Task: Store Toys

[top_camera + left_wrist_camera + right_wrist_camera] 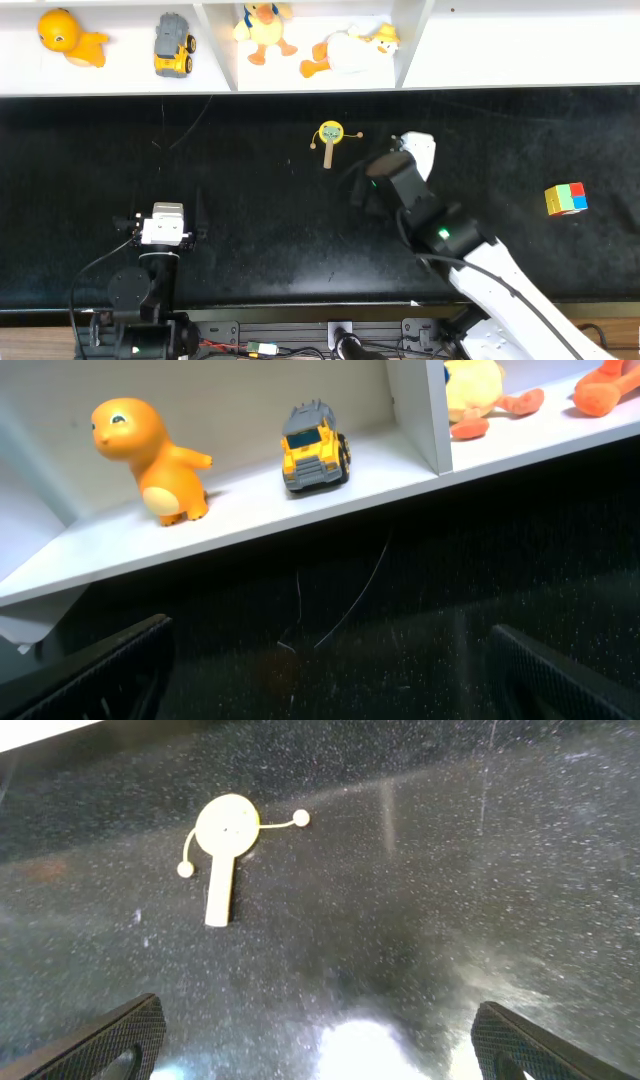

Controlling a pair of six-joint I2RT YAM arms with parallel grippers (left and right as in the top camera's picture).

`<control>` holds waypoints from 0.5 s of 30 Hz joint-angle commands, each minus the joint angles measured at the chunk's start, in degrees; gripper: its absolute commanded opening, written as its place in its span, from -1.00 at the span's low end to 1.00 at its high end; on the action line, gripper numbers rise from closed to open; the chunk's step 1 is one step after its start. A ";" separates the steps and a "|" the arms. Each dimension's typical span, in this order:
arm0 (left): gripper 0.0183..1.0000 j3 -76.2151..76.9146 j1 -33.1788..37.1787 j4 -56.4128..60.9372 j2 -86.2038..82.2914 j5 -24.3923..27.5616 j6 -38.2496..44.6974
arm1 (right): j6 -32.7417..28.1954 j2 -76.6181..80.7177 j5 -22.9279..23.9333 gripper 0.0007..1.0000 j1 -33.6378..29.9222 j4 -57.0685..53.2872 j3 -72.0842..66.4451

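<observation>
Overhead, the pellet drum (329, 137), a yellow disc on a pale stick with two beaded strings, lies on the dark surface (250, 230) near the white shelf (300, 82). A multicoloured cube (565, 198) sits well apart. The left compartment holds an orange figure (68, 38) and a yellow truck (174, 46); the middle one holds an upright plush duck (264, 28) and a lying plush duck (350, 50).

Left wrist view: the left gripper (330, 680) is spread apart and empty.

Right wrist view: the right gripper (320, 1040) is spread apart and empty, near the drum.
</observation>
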 commanded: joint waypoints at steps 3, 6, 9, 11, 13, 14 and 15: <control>0.99 -0.44 -0.33 0.24 -0.59 -0.68 -0.61 | 0.92 9.77 -2.89 0.99 0.33 -0.24 9.79; 1.00 -0.44 -0.33 0.24 -0.59 -0.68 -0.59 | 0.98 14.73 -4.81 0.99 0.35 -3.34 14.19; 1.00 -0.44 -0.33 0.24 -0.59 -0.68 -0.61 | 0.98 18.21 -5.66 0.99 0.76 -4.87 16.70; 1.00 -0.44 -0.33 0.24 -0.59 -0.68 -0.59 | 0.90 19.98 -5.35 1.00 1.53 -5.51 17.84; 1.00 -0.44 -0.33 0.24 -0.59 -0.68 -0.59 | -0.17 21.51 -4.68 1.00 2.67 -5.49 18.75; 1.00 -0.44 -0.33 0.24 -0.59 -0.68 -0.61 | -0.13 22.14 -3.93 0.99 3.21 -5.49 19.12; 1.00 -0.44 -0.33 0.24 -0.59 -0.68 -0.59 | -0.15 22.91 -3.26 0.99 3.85 -5.49 19.58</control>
